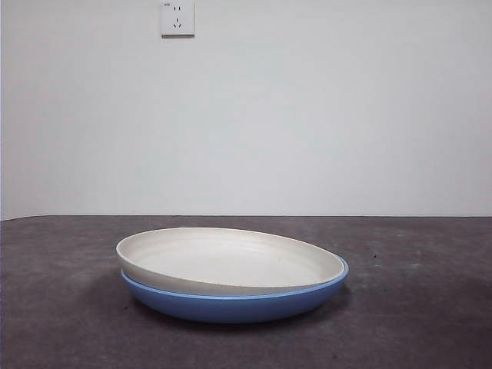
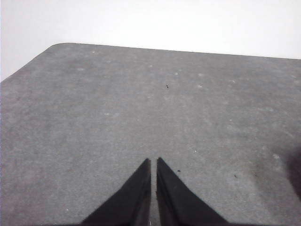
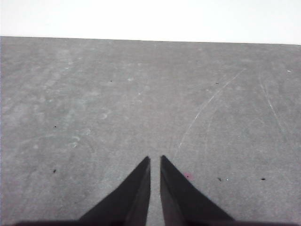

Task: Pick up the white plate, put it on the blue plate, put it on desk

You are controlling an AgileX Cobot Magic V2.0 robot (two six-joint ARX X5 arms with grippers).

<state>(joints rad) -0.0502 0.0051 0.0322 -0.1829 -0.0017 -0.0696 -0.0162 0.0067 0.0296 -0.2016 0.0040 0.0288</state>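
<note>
In the front view the white plate (image 1: 231,260) lies in the blue plate (image 1: 231,304), tilted, with its left rim sticking out over the blue rim. Both rest on the dark grey desk (image 1: 415,307). Neither arm shows in the front view. My left gripper (image 2: 154,162) is shut and empty above bare desk (image 2: 94,117). My right gripper (image 3: 155,160) is shut and empty above bare desk (image 3: 94,103). Neither wrist view shows a plate.
A white wall with a socket (image 1: 177,18) stands behind the desk. The desk's far rounded corner (image 2: 59,45) shows in the left wrist view. Faint scratches (image 3: 207,106) mark the desk in the right wrist view.
</note>
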